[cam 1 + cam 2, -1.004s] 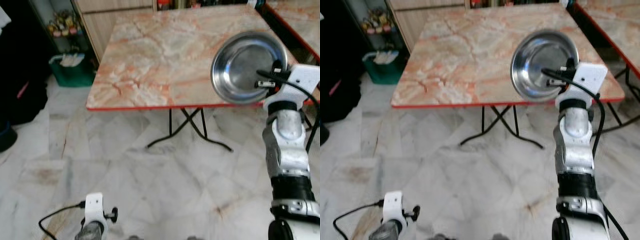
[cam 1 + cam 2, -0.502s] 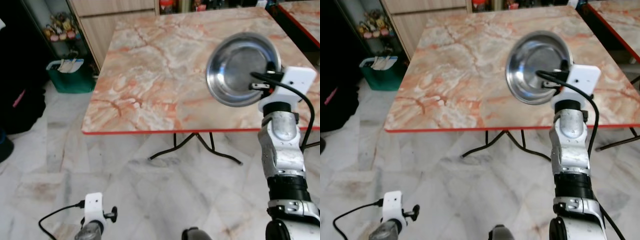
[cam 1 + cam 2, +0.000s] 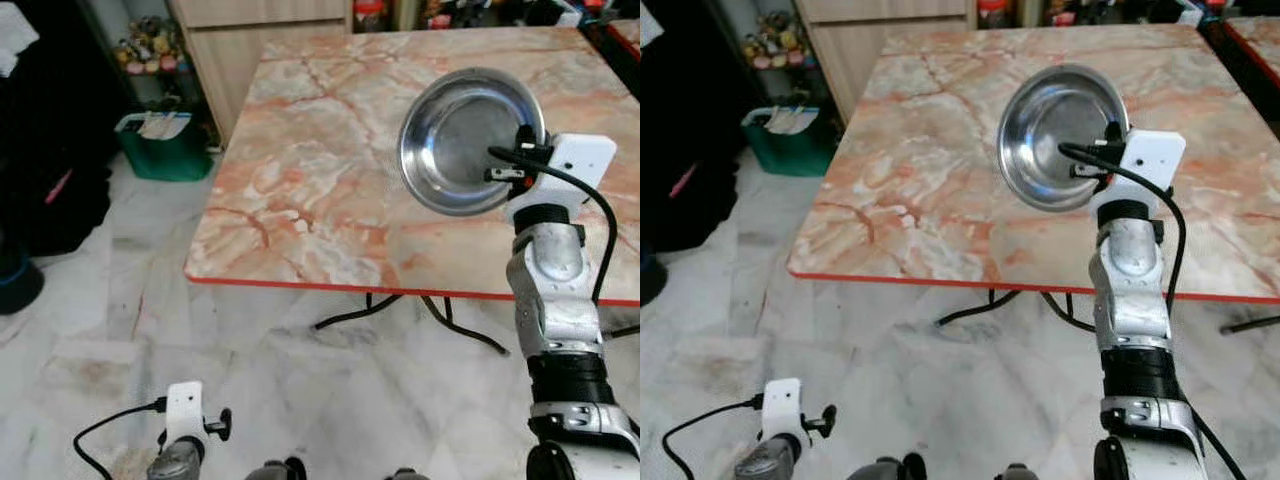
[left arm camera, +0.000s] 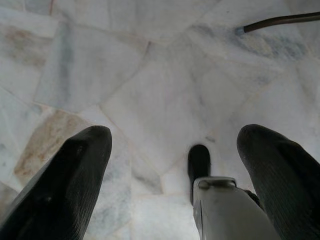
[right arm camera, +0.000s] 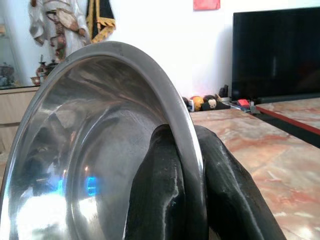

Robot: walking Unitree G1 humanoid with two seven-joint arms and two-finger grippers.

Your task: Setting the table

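a: what changed just now?

b: the whole view slid. the marble desk (image 3: 340, 170) looks nearer and sits more in the middle than a moment ago, so the robot walked closer. the steel bowl (image 3: 468, 140) kept its place in the right tool (image 3: 515, 165).

a: is the bowl down yet?

b: no. it is up in the air, tipped on its side, over the near right part of the desk. the right tool is pinched on the rim, one finger inside and one outside (image 5: 225, 185).

a: so what does that mean?

b: i think the walk is almost done and putting it down comes next.

a: is there room?

b: lots. the desk top is bare. the red front edge (image 3: 400, 293) is close under the arm, so the bowl should go further in, away from that edge.

a: and the other arm?

b: the left tool (image 4: 175, 165) hangs low over the white floor (image 4: 150, 75), fingers spread apart, holding nothing. a green bin (image 3: 165, 145) stands off to the left.
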